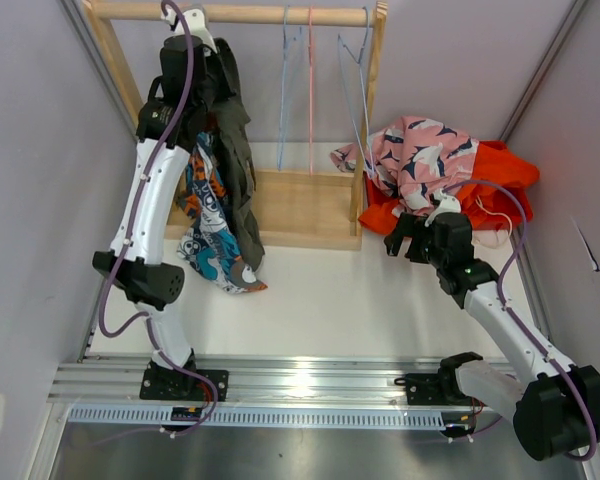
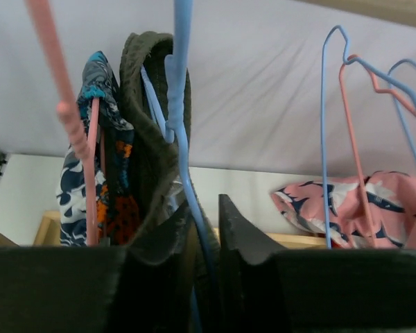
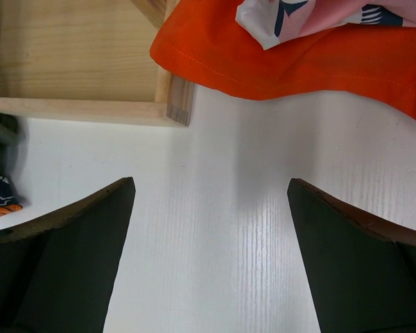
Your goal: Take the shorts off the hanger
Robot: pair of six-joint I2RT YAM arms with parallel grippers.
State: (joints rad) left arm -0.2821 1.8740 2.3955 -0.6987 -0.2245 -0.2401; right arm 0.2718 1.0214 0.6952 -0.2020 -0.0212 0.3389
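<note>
The olive green shorts (image 1: 238, 150) hang on a blue hanger (image 2: 182, 139) at the left end of the wooden rack (image 1: 240, 13). The cartoon-print shorts (image 1: 208, 235) hang beside them on a pink hanger (image 2: 73, 125). My left gripper (image 1: 202, 62) is up at the rail; in the left wrist view it (image 2: 204, 208) is shut on the blue hanger wire and olive fabric (image 2: 149, 139). The pink patterned shorts (image 1: 420, 155) lie on the orange shorts (image 1: 495, 180) at the right of the rack. My right gripper (image 1: 402, 243) is open and empty over the table (image 3: 211, 187). The navy shorts are out of view.
Three empty wire hangers, blue (image 1: 285, 90), pink (image 1: 310, 90) and blue (image 1: 355, 90), hang on the rail. The rack's wooden base (image 3: 76, 55) lies left of the orange shorts (image 3: 298, 62). Grey walls close in both sides.
</note>
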